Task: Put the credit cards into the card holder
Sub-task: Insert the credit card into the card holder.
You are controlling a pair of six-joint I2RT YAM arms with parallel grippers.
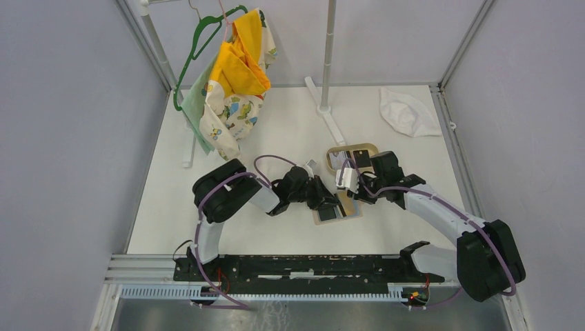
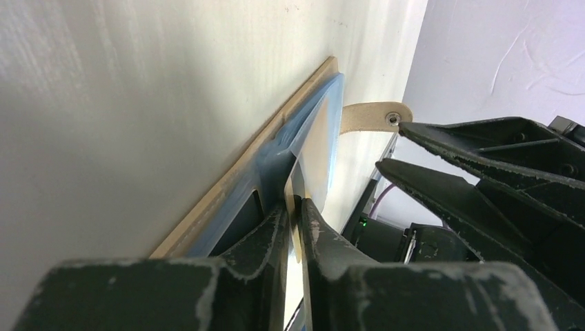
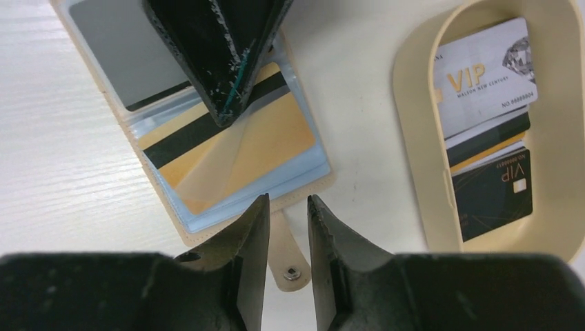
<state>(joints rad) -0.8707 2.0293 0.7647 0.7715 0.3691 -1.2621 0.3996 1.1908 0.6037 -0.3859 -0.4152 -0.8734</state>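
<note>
The card holder (image 3: 90, 76) lies open on the table, tan outside, light blue with clear sleeves inside; it also shows in the top view (image 1: 338, 212). A gold card (image 3: 276, 134) with a black stripe lies partly in its lower sleeve. My left gripper (image 2: 296, 201) is shut on that sleeve's thin edge; its fingers (image 3: 221, 55) reach in from the top of the right wrist view. My right gripper (image 3: 288, 200) is narrowly open and empty, over the snap tab (image 3: 291, 270). More credit cards, white (image 3: 483, 76), dark (image 3: 493, 193) and gold, lie in the tray.
The oval tan tray (image 3: 414, 138) sits right of the card holder, also in the top view (image 1: 369, 147). A grey card (image 3: 117, 55) fills the upper sleeve. A hanger with cloth (image 1: 234, 76), a stand (image 1: 330, 103) and a white cloth (image 1: 407, 110) are at the back.
</note>
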